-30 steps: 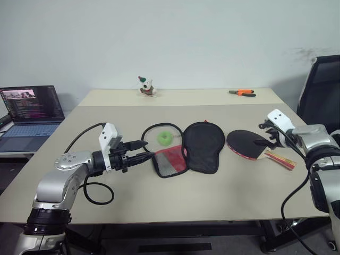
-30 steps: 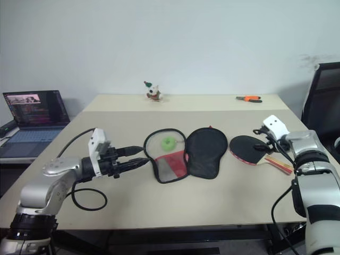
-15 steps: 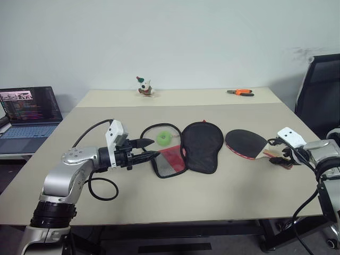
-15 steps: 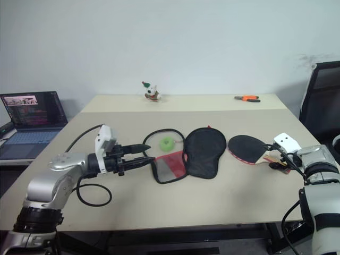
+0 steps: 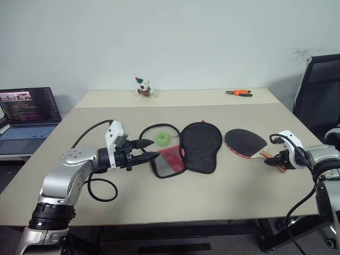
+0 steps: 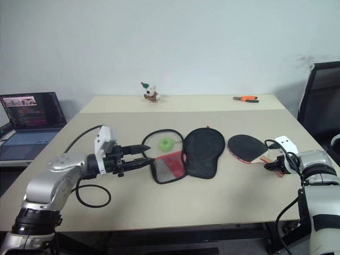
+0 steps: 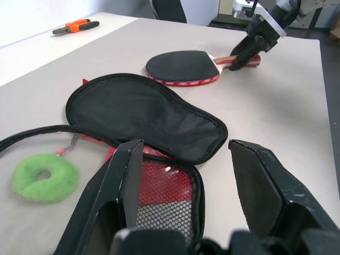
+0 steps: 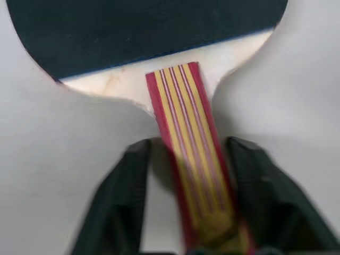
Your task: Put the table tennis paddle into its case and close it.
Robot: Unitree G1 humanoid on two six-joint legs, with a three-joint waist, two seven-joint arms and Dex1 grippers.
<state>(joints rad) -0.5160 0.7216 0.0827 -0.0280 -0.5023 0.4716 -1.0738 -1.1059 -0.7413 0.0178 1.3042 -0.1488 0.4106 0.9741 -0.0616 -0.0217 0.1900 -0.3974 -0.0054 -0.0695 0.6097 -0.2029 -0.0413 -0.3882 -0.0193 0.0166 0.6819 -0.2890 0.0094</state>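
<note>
The table tennis paddle lies flat on the table's right side, black face up, its striped handle pointing toward the right edge. My right gripper is down at the table with a finger on each side of that handle, not yet shut on it. The case lies unzipped in the middle, black flap spread open beside its red mesh half. My left gripper hovers open just left of the case with nothing between its fingers.
A green ring-shaped ball sits inside the case's zip loop. Orange pliers and a small toy figure rest at the far edge. A laptop stands to the left, a black chair to the right.
My right gripper has come down from above the paddle to its handle, rolled, and set its open fingers around it. The left arm has moved slightly toward the case; the camera shifted slightly.
</note>
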